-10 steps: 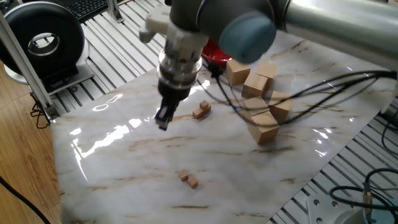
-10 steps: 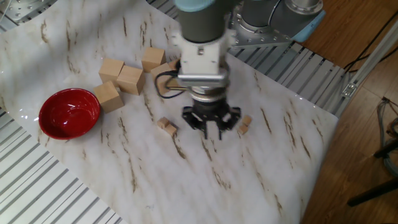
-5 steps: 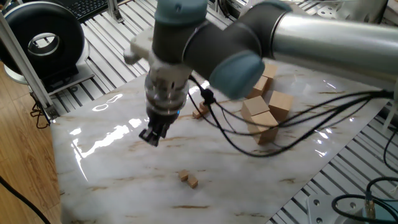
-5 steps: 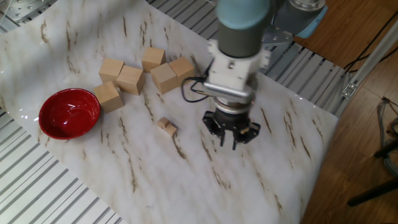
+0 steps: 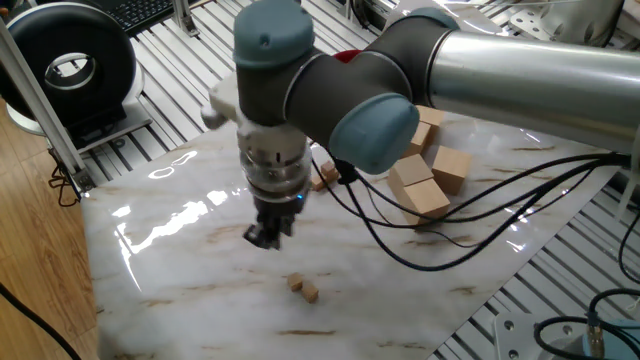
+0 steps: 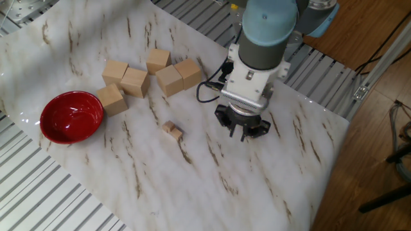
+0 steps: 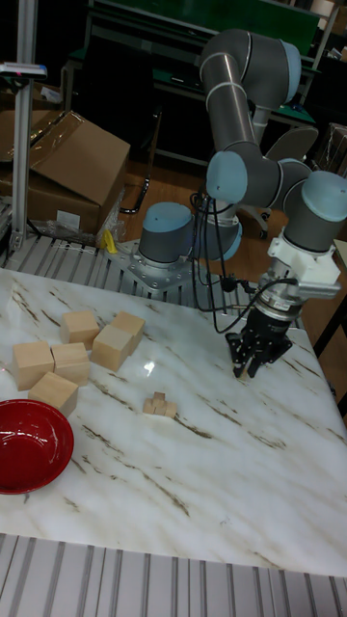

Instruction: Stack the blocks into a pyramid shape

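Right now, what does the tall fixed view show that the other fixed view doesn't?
Only the tall fixed view: the arm's base, its upper joints, and a cardboard box behind the table.

Only the other fixed view: black cables on the wood floor beside the table.

Both: the gripper low over the marble table, the small pile of tiny cubes, the large wooden blocks and the red bowl. Neither shows the two loose tiny cubes. Only the remaining fixed view does.
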### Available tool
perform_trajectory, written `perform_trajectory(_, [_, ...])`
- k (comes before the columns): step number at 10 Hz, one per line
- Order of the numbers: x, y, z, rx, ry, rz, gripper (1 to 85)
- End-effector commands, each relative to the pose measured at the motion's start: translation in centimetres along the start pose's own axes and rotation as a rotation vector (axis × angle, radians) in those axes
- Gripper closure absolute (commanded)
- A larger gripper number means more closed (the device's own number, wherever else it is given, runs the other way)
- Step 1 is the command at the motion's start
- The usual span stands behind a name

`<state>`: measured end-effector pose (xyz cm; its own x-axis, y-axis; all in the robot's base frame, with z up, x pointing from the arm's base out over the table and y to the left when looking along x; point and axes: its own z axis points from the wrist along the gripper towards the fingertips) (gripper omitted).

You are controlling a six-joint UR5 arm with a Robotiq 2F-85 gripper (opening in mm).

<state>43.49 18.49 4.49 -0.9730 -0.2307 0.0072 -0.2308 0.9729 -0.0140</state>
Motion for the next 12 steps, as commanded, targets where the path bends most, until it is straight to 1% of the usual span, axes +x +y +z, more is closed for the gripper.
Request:
perform_trajectory(1, [1.5,-0.6,1.1,0.008,0.024,0.013,53.7])
perform_trajectory(2, [1.3,-0.9,1.2,0.023,0.009,-0.012,53.3])
perform_trajectory(3, [1.3,-2.1,1.2,0.07,0.012,-0.068,51.7])
perform_trajectory(4, [1.4,-3.1,1.1,0.104,0.021,-0.132,51.3])
perform_trajectory(5, [1.4,-3.0,1.1,0.101,0.023,-0.159,51.3])
perform_trajectory(6, [1.4,-3.1,1.1,0.104,0.024,-0.217,51.0])
perform_trajectory(7, [0.9,-2.9,1.1,0.099,0.006,-0.28,50.0])
perform_trajectory(9, [1.1,-3.6,1.0,0.127,0.024,-0.363,50.3])
perform_trajectory(10, [0.3,-0.8,1.2,0.022,-0.024,-0.322,51.0])
perform_trajectory(11, [-0.5,2.2,1.1,-0.089,-0.073,-0.269,51.0])
perform_trajectory(12, [-0.8,2.6,1.0,-0.102,-0.085,-0.278,51.0])
